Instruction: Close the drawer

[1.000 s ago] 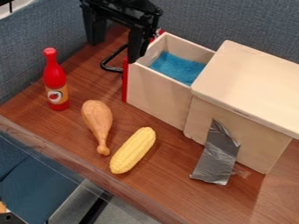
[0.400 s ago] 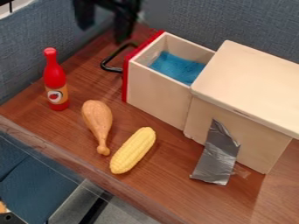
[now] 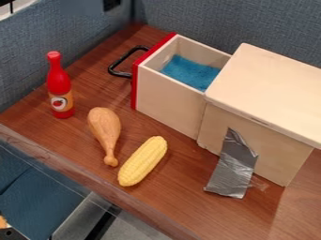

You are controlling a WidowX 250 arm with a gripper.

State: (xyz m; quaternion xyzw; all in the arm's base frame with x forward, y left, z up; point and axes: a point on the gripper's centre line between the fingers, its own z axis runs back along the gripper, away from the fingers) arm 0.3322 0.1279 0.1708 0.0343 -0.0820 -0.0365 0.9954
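The wooden drawer [image 3: 171, 101] stands pulled out of its light wooden cabinet [image 3: 270, 93], with its red front facing the upper left. A black loop handle [image 3: 117, 65] sticks out from that front. Inside the drawer lies a blue cloth-like piece [image 3: 190, 72]. Only a small dark tip of the gripper [image 3: 111, 4] shows at the top edge, above and to the left of the drawer and apart from it.
Left of the drawer a red bottle [image 3: 59, 86] stands upright. A toy drumstick [image 3: 104, 131] and a yellow corn cob [image 3: 143, 161] lie in front. Silver tape [image 3: 233, 168] runs from the cabinet to the table [image 3: 182, 206]. Blue-grey panels rise behind.
The gripper has moved up and to the left, away from the drawer front, nearly out of view. The drawer and the other objects have stayed put.
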